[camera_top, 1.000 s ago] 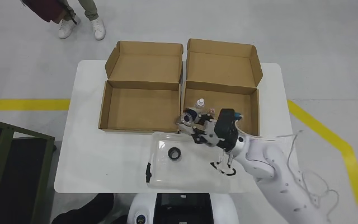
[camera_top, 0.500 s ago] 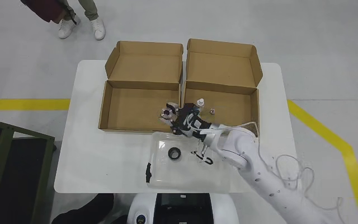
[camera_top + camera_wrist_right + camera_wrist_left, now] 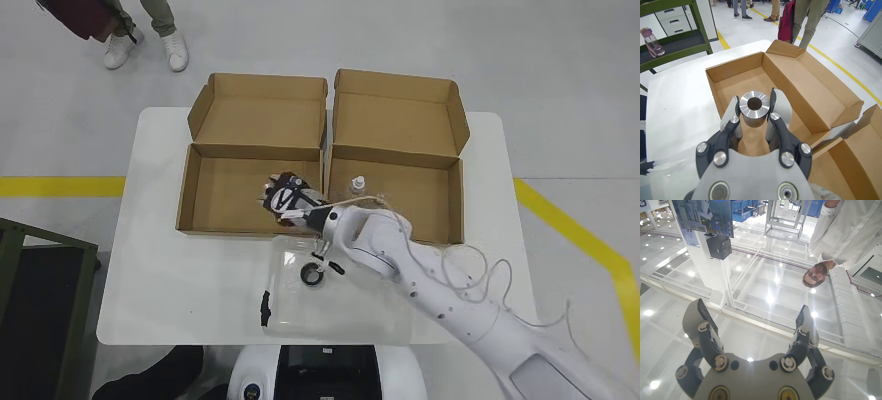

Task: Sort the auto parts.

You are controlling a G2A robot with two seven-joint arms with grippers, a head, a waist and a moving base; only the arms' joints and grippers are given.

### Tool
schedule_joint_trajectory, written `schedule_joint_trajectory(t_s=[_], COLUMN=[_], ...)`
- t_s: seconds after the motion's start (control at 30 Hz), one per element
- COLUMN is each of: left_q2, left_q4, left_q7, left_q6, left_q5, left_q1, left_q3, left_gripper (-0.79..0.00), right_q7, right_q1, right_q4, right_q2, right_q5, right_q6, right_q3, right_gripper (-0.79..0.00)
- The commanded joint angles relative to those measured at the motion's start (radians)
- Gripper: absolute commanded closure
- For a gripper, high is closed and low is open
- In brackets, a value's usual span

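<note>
**Right arm carries the metal sleeve across to the left box**

Your right gripper [image 3: 754, 95] has swung toward 9 o'clock over the past second. It left the near edge of the right box [image 3: 420, 205], where it hung by the tray [image 3: 350, 312], and crossed the walls between the two boxes. It now hangs over the left box [image 3: 215, 190], at the 3 o'clock side of that box's floor.

Its fingers are pinching the metal sleeve [image 3: 745, 110] from both sides. The sleeve's open bore faces the wrist camera, and bare cardboard lies beneath it. The sleeve is held clear of the box floor.

On the white table [image 3: 160, 270], the left box sits at 11 o'clock and the right box at 1 o'clock. They stand side by side, with both lids folded back toward 12 o'clock. The clear tray lies at 6 o'clock, just beside the boxes' near walls.

A black ring [image 3: 312, 272] rests in the tray's 10 o'clock part, close under the arm. A black strip [image 3: 265, 306] lies at the tray's 8 o'clock edge. A small white part [image 3: 358, 184] stands in the right box near its 10 o'clock corner.

Your left gripper [image 3: 752, 306] has its fingers spread wide apart and points up at the ceiling.
</note>
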Motion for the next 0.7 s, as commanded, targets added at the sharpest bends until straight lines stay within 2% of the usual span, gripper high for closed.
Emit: schedule_joint_trajectory(t_s=[0.0,0.37,0.67], left_q2=[0.000,0.000,0.000], left_q4=[0.000,0.000,0.000], left_q7=[0.000,0.000,0.000], left_q6=[0.000,0.000,0.000], left_q5=[0.000,0.000,0.000], left_q1=[0.000,0.000,0.000], left_q3=[0.000,0.000,0.000], left_gripper=[-0.785,-0.785,-0.785], right_q7=[0.014,0.049,0.085], right_q1=[0.029,0.127,0.164], right_q4=[0.036,0.237,0.354], right_q2=[-0.020,-0.120,-0.177], right_q5=[0.004,0.063,0.073], right_q6=[0.009,0.010,-0.003], right_q3=[-0.023,-0.109,-0.133], right_gripper=[0.000,0.000,0.000])
